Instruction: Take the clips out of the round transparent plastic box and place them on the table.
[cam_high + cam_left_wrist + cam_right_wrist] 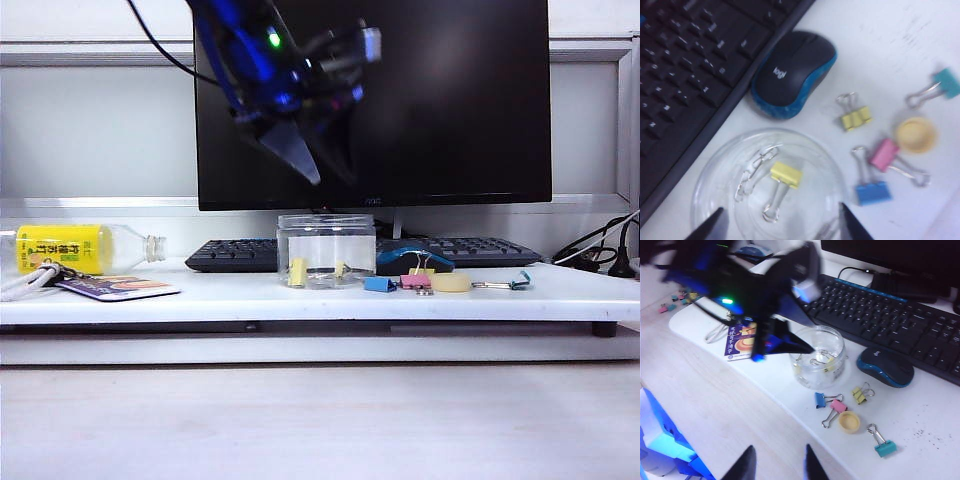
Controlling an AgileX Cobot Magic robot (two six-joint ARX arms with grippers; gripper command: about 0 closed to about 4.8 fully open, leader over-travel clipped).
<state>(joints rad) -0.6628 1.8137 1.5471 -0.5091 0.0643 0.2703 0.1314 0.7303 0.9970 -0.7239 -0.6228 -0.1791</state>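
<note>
Above the box (326, 250), high before the dark monitor (450, 100): left gripper (320, 165), blurred, jaws spread wide, pointing down at the open mouth, holding nothing. Inside the box, seen from the left wrist: one yellow clip (786, 174) lying on the clear floor, wire handle toward the gripper, beside a chain of silver paper clips (754, 170). On the table (300, 295), at the box's three o'clock in the exterior view: a second yellow clip (856, 118) already out, near the mouse (792, 72); just beyond, blue clip (873, 193) and pink clip (884, 154) touching, tape roll (915, 134), teal clip (946, 83). Far off, over the lower wood surface at the table's six o'clock: right gripper (777, 462), fingers parted, empty
</note>
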